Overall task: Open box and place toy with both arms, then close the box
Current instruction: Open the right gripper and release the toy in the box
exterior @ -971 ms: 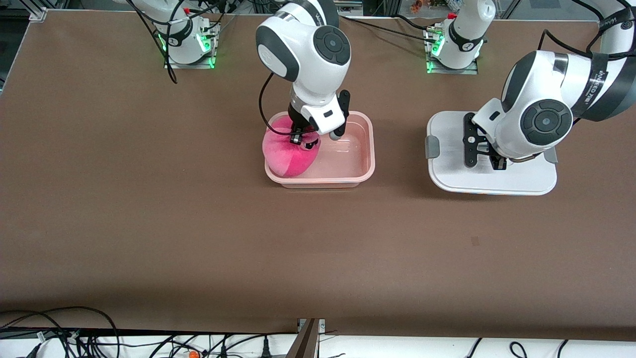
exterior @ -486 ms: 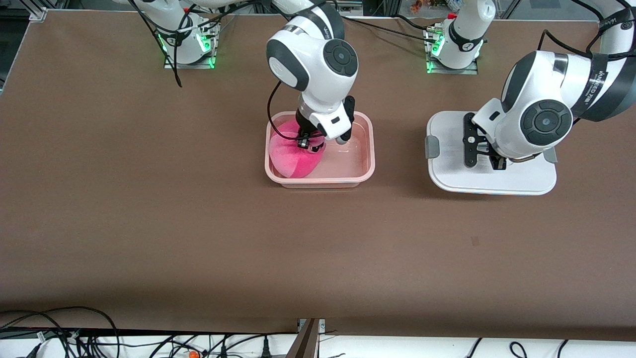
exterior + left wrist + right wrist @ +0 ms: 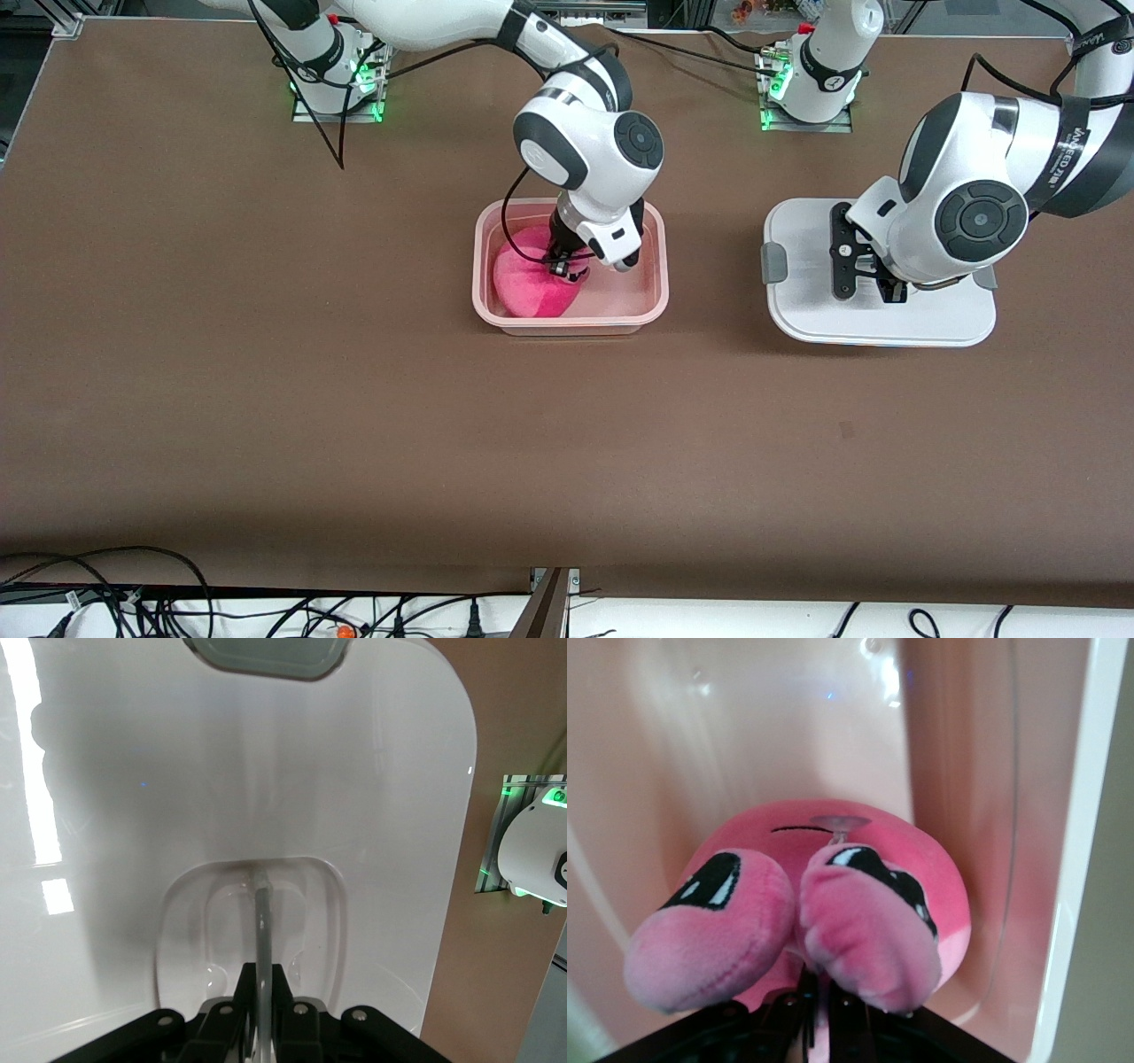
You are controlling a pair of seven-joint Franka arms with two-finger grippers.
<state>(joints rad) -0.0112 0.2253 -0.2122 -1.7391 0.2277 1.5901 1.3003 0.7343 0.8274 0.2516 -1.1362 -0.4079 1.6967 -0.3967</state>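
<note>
The box, a pinkish open tub, stands mid-table without its lid. The bright pink toy sits inside it at the right arm's end. My right gripper reaches down into the box and is shut on a fold of the toy between its two plush bumps; the box wall surrounds it. The white lid is held up above the table toward the left arm's end. My left gripper is shut on the lid's clear handle in its recess.
Grey clips stick out from the lid's short sides. Both arm bases with green lights stand along the table's edge farthest from the front camera. Cables run below the nearest edge. Bare brown table lies between box and lid.
My right arm has swung toward the left arm's end and lowered, bringing the toy from over the box's rim down inside the box. The left arm and lid have barely shifted.
</note>
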